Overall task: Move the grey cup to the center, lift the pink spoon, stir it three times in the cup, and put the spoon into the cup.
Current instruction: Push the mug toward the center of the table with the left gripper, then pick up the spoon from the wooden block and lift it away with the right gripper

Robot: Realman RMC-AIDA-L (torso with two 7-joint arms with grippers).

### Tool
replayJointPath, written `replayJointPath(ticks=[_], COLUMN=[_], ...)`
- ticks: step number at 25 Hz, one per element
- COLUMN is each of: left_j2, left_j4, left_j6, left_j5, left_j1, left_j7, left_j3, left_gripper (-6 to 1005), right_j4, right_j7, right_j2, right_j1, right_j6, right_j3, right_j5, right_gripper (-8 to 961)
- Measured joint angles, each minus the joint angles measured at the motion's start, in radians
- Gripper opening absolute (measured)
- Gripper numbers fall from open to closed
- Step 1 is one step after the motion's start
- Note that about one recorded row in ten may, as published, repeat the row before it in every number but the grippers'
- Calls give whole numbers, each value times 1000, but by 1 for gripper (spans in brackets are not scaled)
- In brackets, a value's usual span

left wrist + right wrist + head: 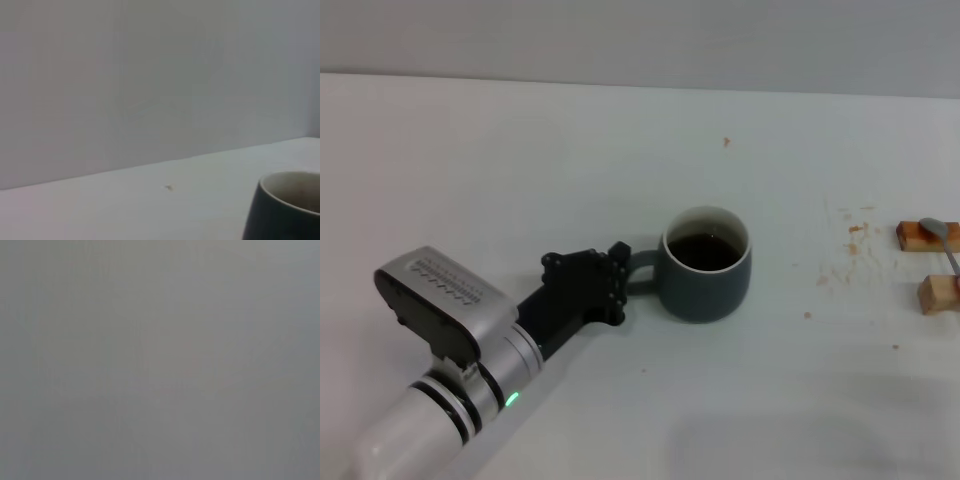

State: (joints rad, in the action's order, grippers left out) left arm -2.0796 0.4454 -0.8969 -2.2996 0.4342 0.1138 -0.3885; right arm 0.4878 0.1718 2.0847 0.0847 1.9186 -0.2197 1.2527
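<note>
Right now your grey cup (707,266) sits near the middle of the table (520,160), upright, with dark liquid inside and its loop handle turned toward the robot's left. The left gripper (618,281) is at that handle, touching it or very nearly so; from the head view you cannot tell whether the fingers are clamped on the loop or already slack, and the left wrist view only catches the cup's rim and side (285,205) low in its corner.

That uncertainty is your first risk. If the fingers have a hold on the handle and the arm pulls away, the cup will drag or tip, and with liquid in it a small tilt means a spill across the table. Make sure the loop is free before any retreat.

Further out, the pink spoon (944,244) lies by the table's right edge, bridged across two small wooden blocks (928,265), its pale bowl on the farther block. It is thin and perched, so a grasp that lands off-centre could knock it off the blocks or push a block along with it. Crumbs or specks (850,245) lie between cup and spoon; they look harmless.

The right gripper is not in view in any picture, and its wrist camera shows only blank grey, so you have no check on its approach to the spoon.
</note>
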Motion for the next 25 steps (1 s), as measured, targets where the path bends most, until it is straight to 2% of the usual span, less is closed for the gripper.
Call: replayJointPath(ticks=[9,12,15,25], left_j2=[0,5,8,6], left_j4=[13,5,-10,-57], left_j6=[3,-29,-45,-44], left_j5=[1,7,7,7], left_j1=[-2,-69,-100,-112], left_j7=[-26,-130,-164,-169], left_j3=[11,-76,-123,-159], left_gripper=[-2,-2,-2,-2], right_j4=[1,12,25,-2], right_j7=[0,0,0,-144], right_j2=[1,2,4,1], right_j1=[-6,-27,-49,-34], right_j6=[-9,-11,-34,-211], right_j3=[7,9,10,13], right_j5=[-6,-14,-26,-120], right_gripper=[742,744,744,744])
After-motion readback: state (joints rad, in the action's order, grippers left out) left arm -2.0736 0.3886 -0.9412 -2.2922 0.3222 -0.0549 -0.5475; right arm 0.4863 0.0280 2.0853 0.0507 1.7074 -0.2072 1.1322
